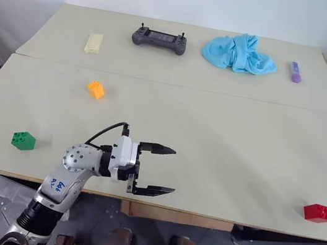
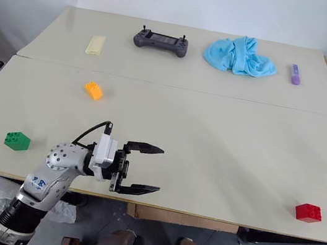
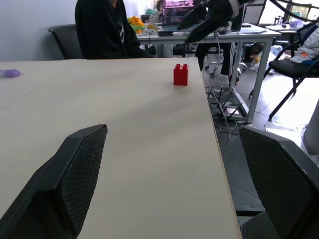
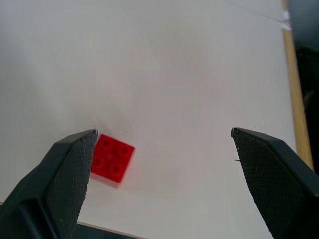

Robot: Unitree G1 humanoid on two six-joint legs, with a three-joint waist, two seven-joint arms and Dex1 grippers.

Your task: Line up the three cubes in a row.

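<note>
The tabletop (image 1: pixel 222 145) carries no containers. The orange cube (image 1: pixel 96 89) sits at upper left of centre, the green cube (image 1: pixel 23 140) at the left edge and the red cube (image 1: pixel 317 212) at lower right, all well apart.

Along the far edge lie a pale yellow bar (image 1: pixel 94 42), a grey controller (image 1: pixel 159 39), a blue cloth (image 1: pixel 239 54) and a purple object (image 1: pixel 295 72).

The left claw (image 1: pixel 159 169) hangs spread at lower centre, gripping nothing. The right claw (image 4: pixel 164 164) is spread above the red cube, also gripping nothing.

The pale table (image 1: pixel 223 139) carries everything. Beyond the left gripper (image 1: pixel 157 168) lie the orange cube (image 1: pixel 96 89), yellow bar (image 1: pixel 94 42), controller (image 1: pixel 159 39), blue cloth (image 1: pixel 239 54) and purple object (image 1: pixel 295 72). The green cube (image 1: pixel 23 140) sits behind its wrist, the red cube (image 1: pixel 317 212) far ahead of its fingertips.
</note>
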